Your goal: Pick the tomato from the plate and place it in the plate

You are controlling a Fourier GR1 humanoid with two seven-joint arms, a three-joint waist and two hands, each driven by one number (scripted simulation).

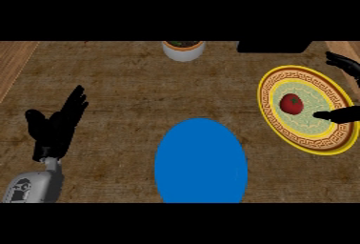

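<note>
Tomato [291, 103] sat just left of the right hand [342, 114], whose fingers spread wide and empty: one reached over the patterned plate [271, 125] from the right edge, others showed above near the corner. So this hand was far the nearer; the left hand [55, 125] rested open, well apart. Blue plate [201, 162] lay between them on the table [126, 90].

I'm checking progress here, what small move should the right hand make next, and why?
Probably close the right hand in on the red tomato. The tomato sits on the yellow-rimmed patterned plate, and the open fingers lie beside it without touching. The plain blue plate holds nothing.
</note>
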